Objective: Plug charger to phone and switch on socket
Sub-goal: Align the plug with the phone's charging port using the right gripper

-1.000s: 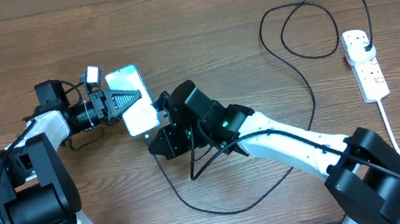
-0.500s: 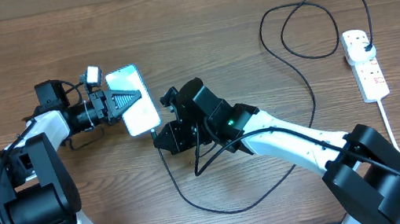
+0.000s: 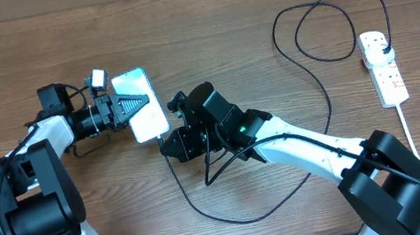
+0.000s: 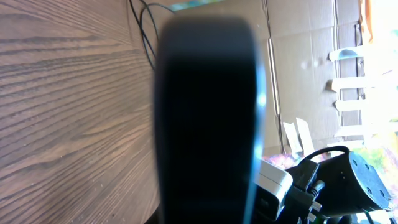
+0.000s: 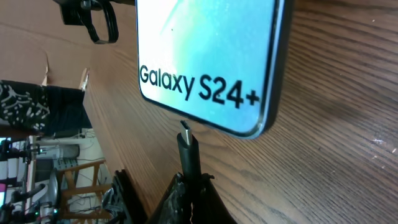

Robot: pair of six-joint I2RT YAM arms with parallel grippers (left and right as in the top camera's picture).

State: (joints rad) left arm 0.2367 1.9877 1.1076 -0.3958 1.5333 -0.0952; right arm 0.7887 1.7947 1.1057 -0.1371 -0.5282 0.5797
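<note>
The phone is held up above the table, its light blue screen reading "Galaxy S24+". My left gripper is shut on it from the left side. In the left wrist view the phone's dark back fills the middle and hides the fingers. My right gripper is shut on the charger's connector. The tip points at the phone's bottom edge, a small gap below it. The charger's thin black cable loops across the table to a black plug in the white socket at far right.
The black cable sags in a wide loop in front of the right arm and coils behind it near the socket. The socket's thick white cord runs toward the table's front edge. Cardboard and clutter lie beyond the table.
A second ago the right gripper was just below the phone's bottom edge; it has since moved slightly to the right with the connector. Nothing moved in the last half second.
</note>
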